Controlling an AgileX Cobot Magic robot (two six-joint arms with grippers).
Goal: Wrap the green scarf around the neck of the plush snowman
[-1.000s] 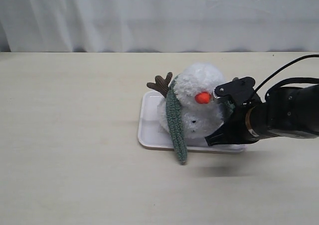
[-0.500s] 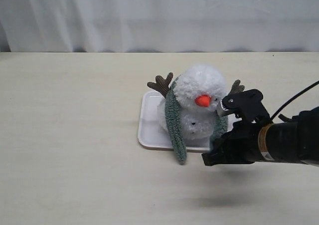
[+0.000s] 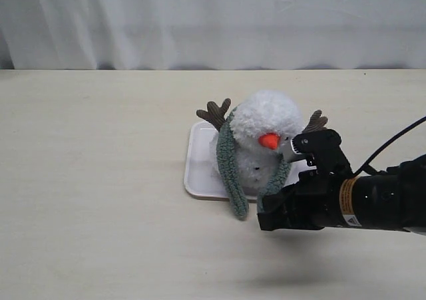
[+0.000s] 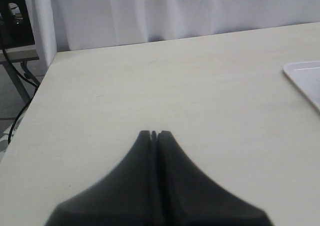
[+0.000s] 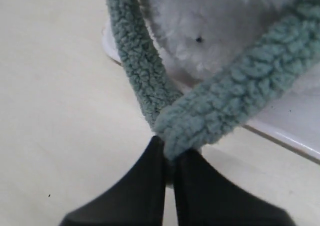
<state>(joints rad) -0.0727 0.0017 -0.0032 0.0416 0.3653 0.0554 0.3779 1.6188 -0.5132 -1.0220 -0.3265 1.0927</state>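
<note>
The plush snowman (image 3: 263, 137) stands on a white tray (image 3: 198, 170), orange nose pointing forward, brown twig arms out at both sides. The green scarf (image 3: 230, 167) lies round its neck; one end hangs down over the tray's front edge, the other end (image 3: 275, 180) runs down to my right gripper (image 3: 264, 210). In the right wrist view the right gripper (image 5: 170, 156) is shut on the scarf's rounded end (image 5: 235, 103), just in front of the hanging end (image 5: 137, 70) and the snowman's white body (image 5: 210, 30). My left gripper (image 4: 154, 134) is shut over bare table, far from the snowman.
A white curtain (image 3: 213, 20) closes off the back of the pale wooden table (image 3: 93, 200). The tray's corner (image 4: 305, 78) shows at the edge of the left wrist view, and the table's left edge (image 4: 37, 93) with a cable beyond it.
The right gripper has moved forward and to the left, pulling the scarf's right end across the snowman's front toward the hanging end. The snowman has turned slightly.
</note>
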